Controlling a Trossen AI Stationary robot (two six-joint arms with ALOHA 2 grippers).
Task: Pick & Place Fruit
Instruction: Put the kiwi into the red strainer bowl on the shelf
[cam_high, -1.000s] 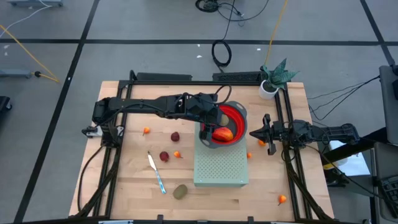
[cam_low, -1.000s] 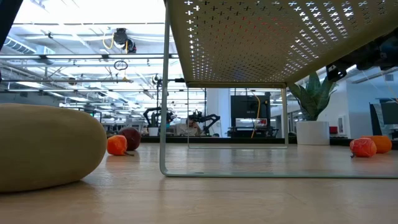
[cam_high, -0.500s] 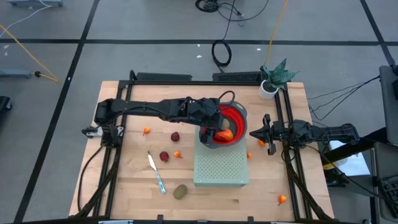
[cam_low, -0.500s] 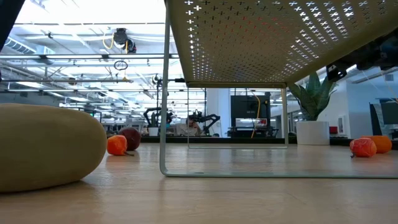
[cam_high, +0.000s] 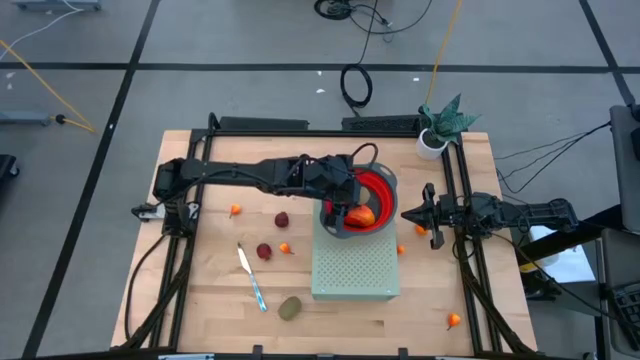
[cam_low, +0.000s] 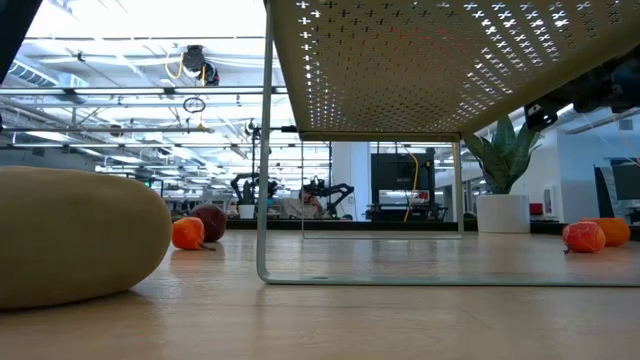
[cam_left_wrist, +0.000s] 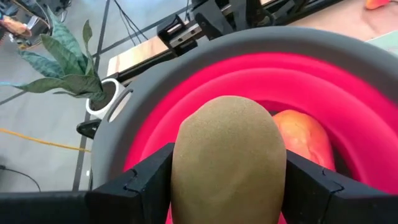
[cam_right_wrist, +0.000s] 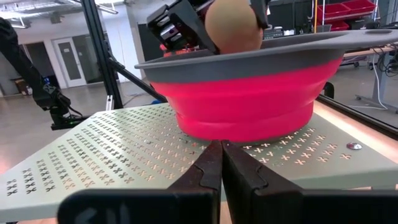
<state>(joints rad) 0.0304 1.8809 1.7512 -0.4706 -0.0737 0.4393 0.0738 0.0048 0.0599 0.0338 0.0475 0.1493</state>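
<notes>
Left end effector (cam_left_wrist: 227, 186) (gripping kiwi (cam_left_wrist: 228, 168)) unmoved above bowl (cam_left_wrist: 373, 93).

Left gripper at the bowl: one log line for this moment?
left gripper: holding brown-green oval, above red bowl | red-orange fruit: in bowl | right gripper: shut, idle at right edge

Your two arms are built of dark, near-black links with rounded joint housings. The left arm (cam_high: 250, 172) is slim along its length and thickens into a blocky wrist. Black cables loop off it near the wrist. The right arm (cam_high: 500, 212) shows the same dark finish, with a boxy end section. Your left gripper (cam_left_wrist: 227, 180) has broad, angular matte-black fingers (cam_left_wrist: 140, 180) with bevelled edges. Your right gripper (cam_right_wrist: 221, 163) has slim black fingers (cam_right_wrist: 202, 171) tapering to narrow tips.
</notes>
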